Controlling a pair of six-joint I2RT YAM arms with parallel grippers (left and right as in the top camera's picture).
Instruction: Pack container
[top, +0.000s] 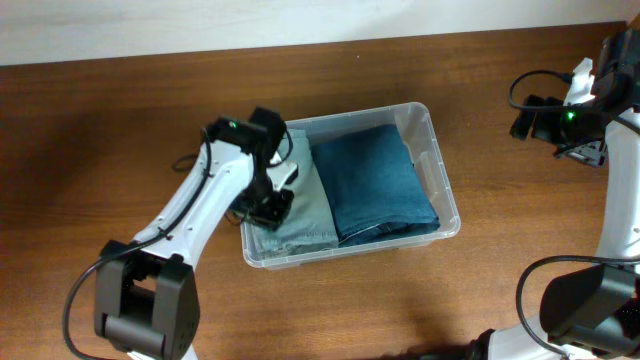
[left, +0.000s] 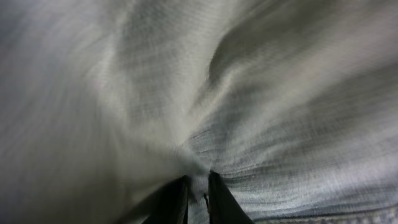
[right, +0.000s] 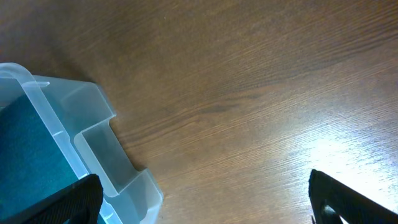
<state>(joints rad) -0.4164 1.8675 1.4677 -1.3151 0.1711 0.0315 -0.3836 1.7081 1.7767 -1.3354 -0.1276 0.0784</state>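
Observation:
The clear plastic container (top: 446, 190) sits mid-table and holds two folded cloths: a dark teal-blue one (top: 378, 180) on the right and a pale grey-green one (top: 305, 205) on the left. My left gripper (top: 268, 205) reaches down into the container's left side, and its fingers (left: 198, 190) are shut on a pinch of the grey-green cloth (left: 249, 112). My right gripper (right: 205, 193) is open and empty above bare table at the far right. Its view shows the container's rim handle (right: 115, 155) and the teal cloth (right: 25, 162).
The wooden table (top: 120, 130) surrounds the container. The right arm (top: 575, 115) hovers near the right edge, with cables behind it. A pale wall strip runs along the far edge.

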